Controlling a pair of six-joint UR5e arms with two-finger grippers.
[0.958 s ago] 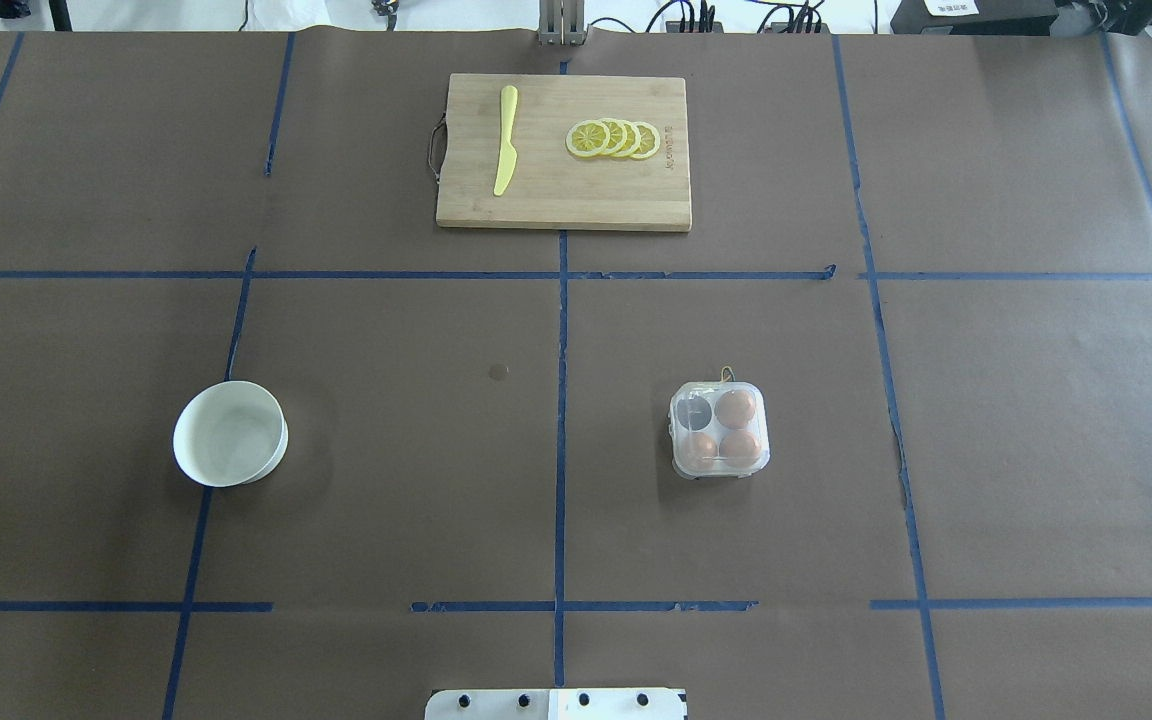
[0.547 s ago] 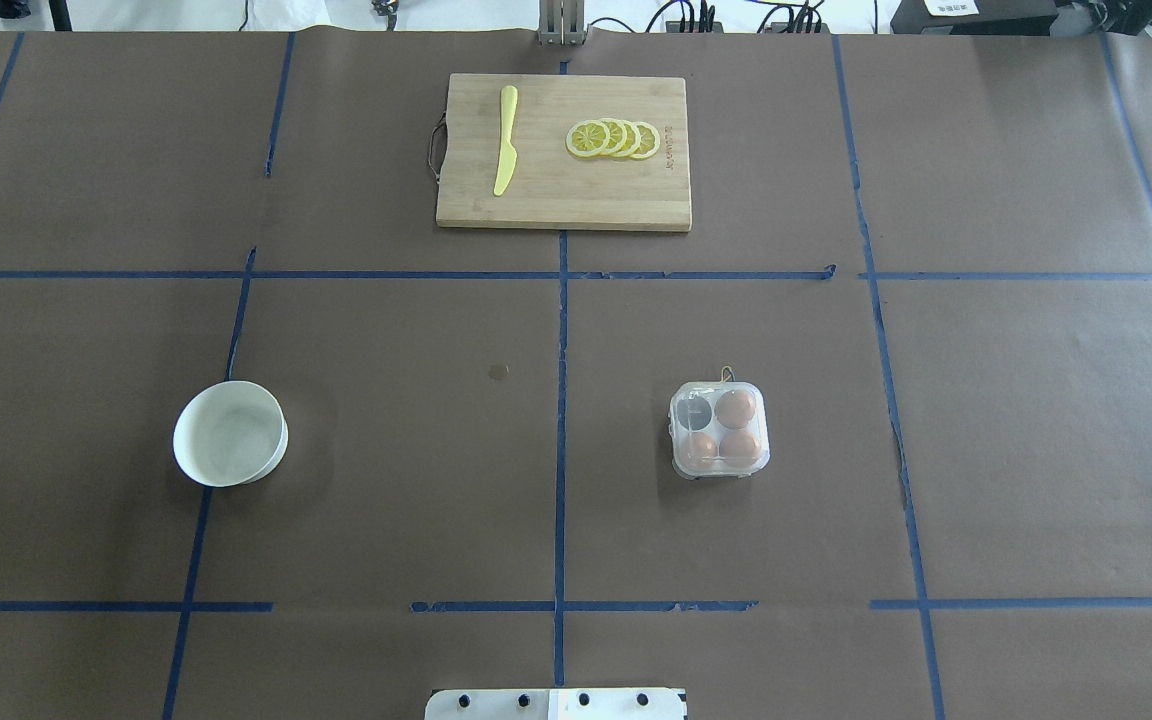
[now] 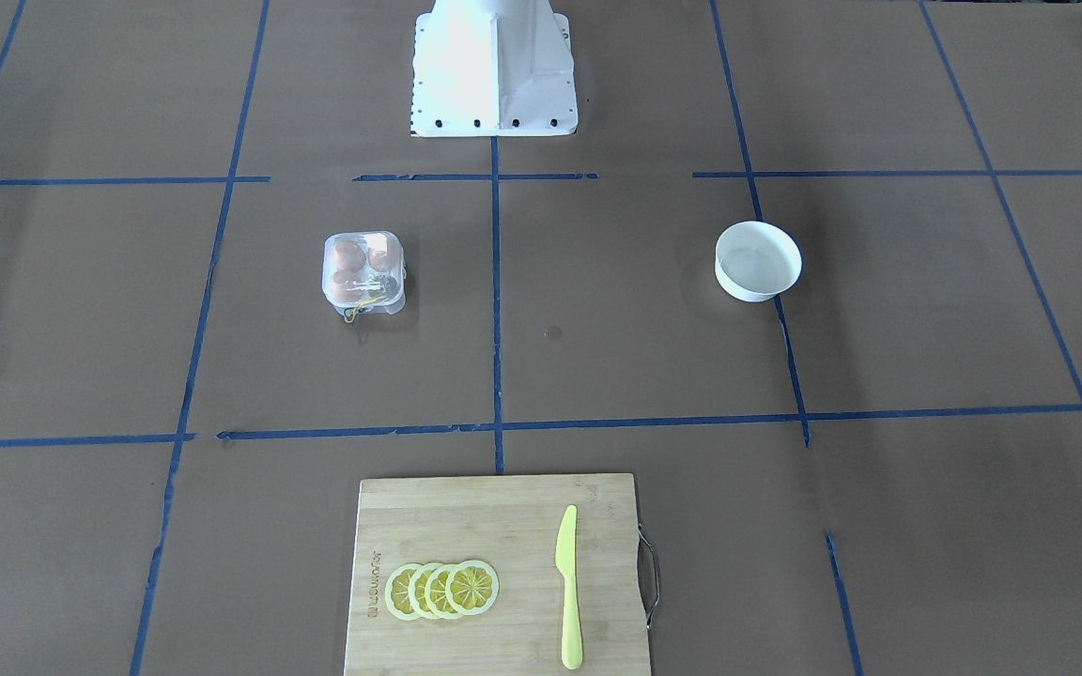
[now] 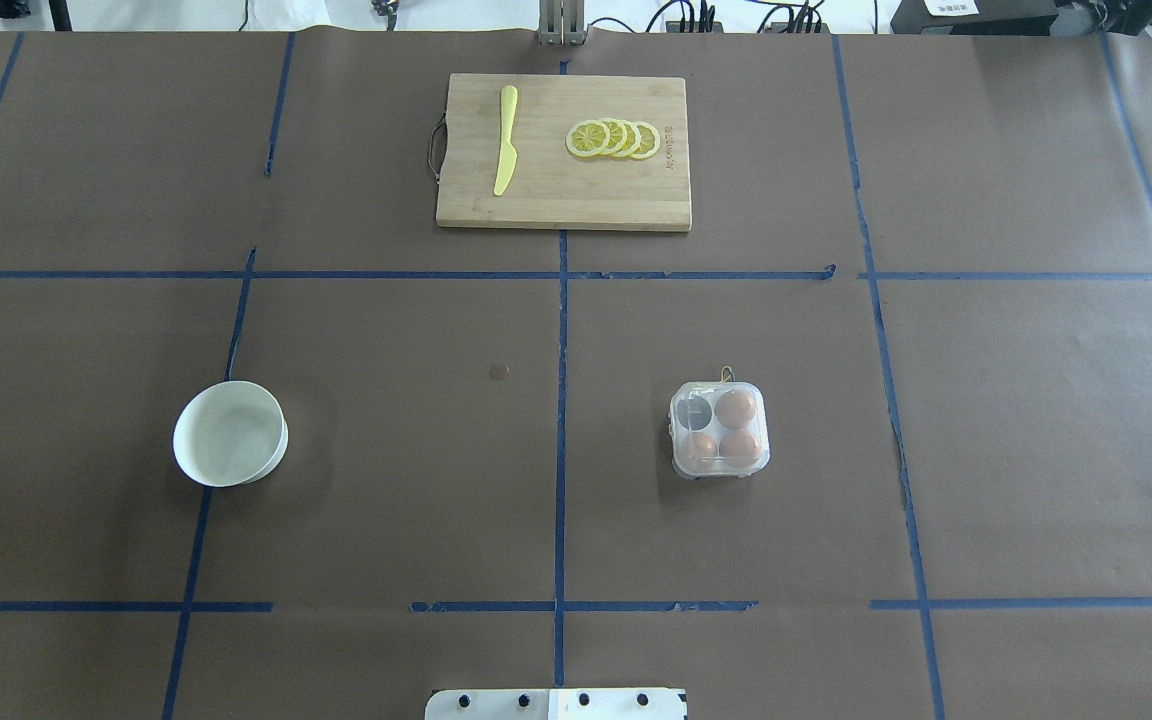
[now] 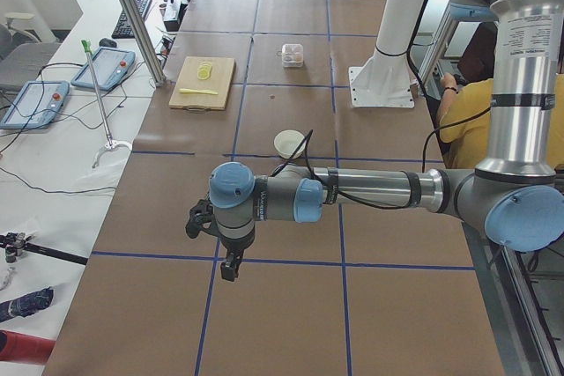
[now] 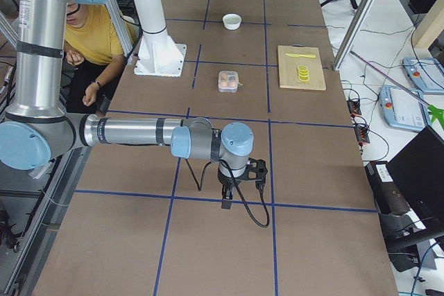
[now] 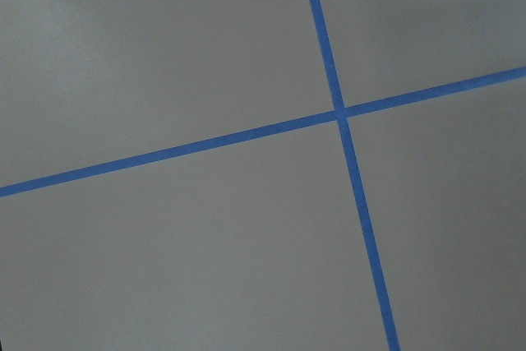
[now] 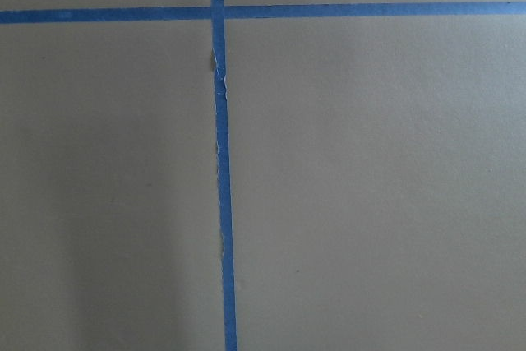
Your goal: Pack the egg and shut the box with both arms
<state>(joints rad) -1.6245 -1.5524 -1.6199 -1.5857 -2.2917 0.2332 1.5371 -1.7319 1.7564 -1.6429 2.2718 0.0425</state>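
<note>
The clear box stands right of the table's middle, but left of it in the front-facing view. Its clear lid lies down over the cells. Three orange-brown eggs are inside: one at the far right, two at the near side. The far left cell looks dark and empty. Both arms are far from the box. The left gripper shows only in the exterior left view and the right gripper only in the exterior right view, each hanging over bare table. I cannot tell if either is open or shut.
A white bowl stands on the left side. A wooden cutting board with a yellow knife and lemon slices lies at the far middle. The white pedestal stands at the robot's edge. A person in yellow sits behind it.
</note>
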